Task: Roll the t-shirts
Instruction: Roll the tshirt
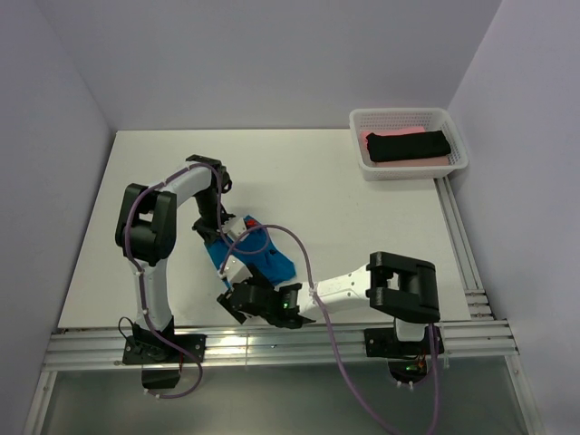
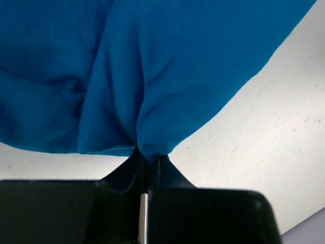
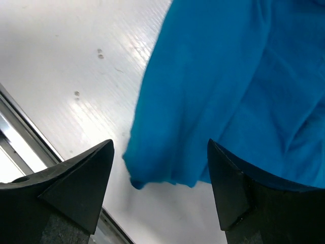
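Note:
A bright blue t-shirt (image 1: 265, 256) lies bunched on the white table near the front, between both arms. My left gripper (image 1: 221, 241) is shut on a pinched fold at the shirt's left side; in the left wrist view the blue t-shirt (image 2: 167, 71) hangs out from the closed left gripper (image 2: 148, 158). My right gripper (image 1: 236, 301) stands open just in front of the shirt's near edge. In the right wrist view the blue t-shirt (image 3: 228, 86) has its hem between the spread fingers of the right gripper (image 3: 160, 144), which do not touch it. A black t-shirt (image 1: 410, 145) lies rolled on a pink t-shirt (image 1: 384, 136).
A white mesh basket (image 1: 399, 112) at the back right corner holds the black and pink shirts. Metal rails (image 1: 272, 344) run along the table's front edge, close to my right gripper, and another rail (image 1: 462, 245) lines the right side. Walls enclose the table.

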{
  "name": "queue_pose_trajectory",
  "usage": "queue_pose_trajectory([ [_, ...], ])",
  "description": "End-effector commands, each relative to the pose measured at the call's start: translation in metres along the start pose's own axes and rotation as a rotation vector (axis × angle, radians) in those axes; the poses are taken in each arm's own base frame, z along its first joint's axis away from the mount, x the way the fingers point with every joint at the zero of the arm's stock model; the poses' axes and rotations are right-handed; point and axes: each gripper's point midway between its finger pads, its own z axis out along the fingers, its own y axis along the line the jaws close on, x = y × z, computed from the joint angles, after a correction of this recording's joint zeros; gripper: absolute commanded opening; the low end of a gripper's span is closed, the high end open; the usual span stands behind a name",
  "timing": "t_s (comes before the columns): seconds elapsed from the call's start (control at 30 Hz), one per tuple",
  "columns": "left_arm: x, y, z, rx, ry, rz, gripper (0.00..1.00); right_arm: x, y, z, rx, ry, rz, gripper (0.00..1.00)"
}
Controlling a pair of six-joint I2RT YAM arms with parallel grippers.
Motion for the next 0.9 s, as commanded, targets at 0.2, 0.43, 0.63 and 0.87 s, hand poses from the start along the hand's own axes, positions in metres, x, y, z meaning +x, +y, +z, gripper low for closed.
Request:
queue_pose_trajectory([
  [0.2,-0.003,-0.002,-0.007,-0.022,0.011,0.021,0.0,-0.006,0.008,0.018,0.069,0.006,-0.015,0.81],
  [0.43,-0.005,-0.003,-0.012,-0.041,0.012,0.033,0.0,0.011,-0.011,0.023,0.167,0.041,0.016,0.71],
  [0.63,-0.009,-0.004,-0.019,-0.065,0.011,0.04,0.0,0.017,-0.02,0.022,0.186,0.058,0.041,0.48],
  [0.87,-0.012,-0.007,-0.028,-0.094,0.016,0.05,0.0,0.027,-0.01,0.017,0.093,0.066,0.101,0.12],
])
